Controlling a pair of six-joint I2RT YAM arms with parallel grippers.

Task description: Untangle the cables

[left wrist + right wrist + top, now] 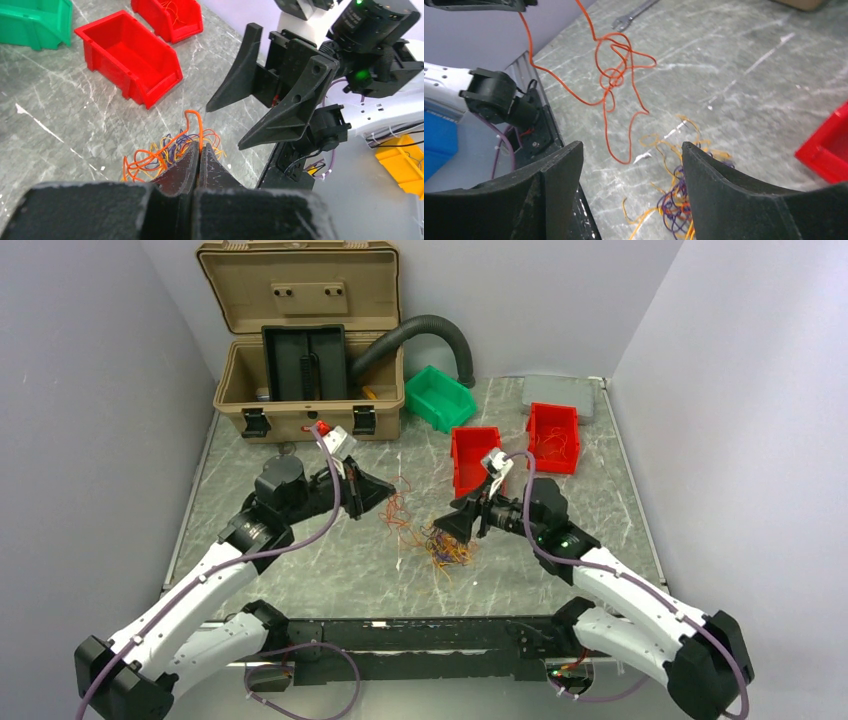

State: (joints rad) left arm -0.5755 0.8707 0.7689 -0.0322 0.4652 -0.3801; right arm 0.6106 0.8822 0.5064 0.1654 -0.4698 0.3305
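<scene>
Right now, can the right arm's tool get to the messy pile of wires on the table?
Probably yes. The right tool is open and hangs well above the pile, with nothing solid between them. The orange wire dangling from the left tool hangs close and might catch.

The orange cable (201, 129) vanishes between the left fingers (180, 170), and strands in the cable heap (448, 548) blur together.

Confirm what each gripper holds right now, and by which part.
Left gripper is shut on one orange wire, pinched near its upper end; the knotted rest dangles. Right gripper is open, holding nothing.
</scene>
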